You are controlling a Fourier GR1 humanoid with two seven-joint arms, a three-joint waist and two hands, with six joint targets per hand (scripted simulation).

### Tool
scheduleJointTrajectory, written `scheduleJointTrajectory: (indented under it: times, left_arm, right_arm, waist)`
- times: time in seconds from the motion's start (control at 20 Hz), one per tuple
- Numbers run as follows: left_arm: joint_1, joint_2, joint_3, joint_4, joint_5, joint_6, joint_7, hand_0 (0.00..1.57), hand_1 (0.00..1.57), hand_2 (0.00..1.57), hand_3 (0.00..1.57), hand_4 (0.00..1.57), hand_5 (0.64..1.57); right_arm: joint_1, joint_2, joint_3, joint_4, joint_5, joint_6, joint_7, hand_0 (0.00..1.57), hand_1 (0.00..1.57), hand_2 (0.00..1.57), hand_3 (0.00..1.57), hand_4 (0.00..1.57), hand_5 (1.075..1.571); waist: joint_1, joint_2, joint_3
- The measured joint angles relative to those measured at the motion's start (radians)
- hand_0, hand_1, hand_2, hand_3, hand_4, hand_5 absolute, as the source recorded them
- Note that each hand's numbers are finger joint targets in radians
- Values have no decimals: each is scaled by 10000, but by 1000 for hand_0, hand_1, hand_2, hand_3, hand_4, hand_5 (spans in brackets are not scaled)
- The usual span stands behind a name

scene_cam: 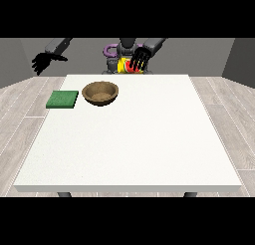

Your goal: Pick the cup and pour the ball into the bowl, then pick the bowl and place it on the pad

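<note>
- bench (pixel 149 139): white
- pad (pixel 63 99): green
- bowl (pixel 100 93): brown, wood-toned
- cup (pixel 127 65): yellow and red
- both hands (pixel 44 62) (pixel 141 59): black
- floor (pixel 25 109): pale grey planks

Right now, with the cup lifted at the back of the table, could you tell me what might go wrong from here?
1. The cup, held by the robot hand at the view's right, sits behind the table's far edge, well back from the bowl; tipped early, its contents could miss the bowl.
2. The green pad lies close beside the bowl, so a pour overshooting toward the view's left might land there.
3. I cannot see the ball, so whether it is in the cup is uncertain.
</note>
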State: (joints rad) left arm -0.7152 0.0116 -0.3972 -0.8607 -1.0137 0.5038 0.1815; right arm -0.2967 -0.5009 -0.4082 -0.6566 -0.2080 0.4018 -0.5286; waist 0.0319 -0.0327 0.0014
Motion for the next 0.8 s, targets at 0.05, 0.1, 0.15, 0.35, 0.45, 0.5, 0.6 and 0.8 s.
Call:
scheduleJointTrajectory:
  times: [0.05, 0.1, 0.15, 0.35, 0.45, 0.5, 0.6, 0.8]
  left_arm:
    - [-18, -24, -200, -36, -212, -9, 307, 562, 562, 1571, 1564, 914, 1570]
    - [34, -46, -392, -98, -440, -43, 461, 531, 531, 1571, 1571, 930, 1569]
    - [-31, -61, -632, -184, -665, -60, 729, 549, 549, 1571, 1571, 935, 1565]
    - [-379, -94, -1444, -366, -1555, -446, 1656, 455, 455, 1571, 1571, 894, 1571]
    - [-598, -104, -1664, -385, -1891, -726, 1869, 373, 373, 1571, 1571, 899, 1570]
    - [-549, -106, -1861, -478, -2106, -768, 1970, 303, 303, 1571, 1571, 902, 1570]
    - [-539, -106, -2232, -544, -2525, -845, 2247, 376, 376, 1571, 1571, 835, 1569]
    - [-528, -112, -2978, -660, -3188, -1252, 2687, 318, 318, 1571, 1571, 955, 1534]
  right_arm:
    - [-112, 33, 52, -2, 22, -12, 17, 0, 0, 0, 0, 0, 1537]
    - [-163, -38, 54, 43, 44, -11, 19, 0, 0, 0, 29, 0, 1533]
    - [-358, -98, 29, 108, 34, -56, 66, 0, 0, 0, 180, 0, 1534]
    - [-946, -56, 153, 225, 147, -373, 377, 0, 0, 0, 267, 0, 1530]
    - [-1193, 217, 300, 172, 245, -690, 496, 0, 0, 0, 273, 0, 1527]
    - [-1245, 223, 278, 228, 240, -741, 436, 0, 0, 0, 223, 0, 1533]
    - [-1511, 337, 309, 249, 247, -892, 439, 0, 0, 0, 271, 0, 1528]
    - [-1904, 366, 427, 268, 250, -755, 496, 0, 0, 0, 255, 0, 1526]
  waist:
    - [-79, 42, -4]
    - [-49, 57, -4]
    - [-32, 157, -2]
    - [-69, 275, -5]
    - [-95, 273, -12]
    - [-49, 349, -8]
    - [-72, 520, -9]
    - [-300, 794, -7]
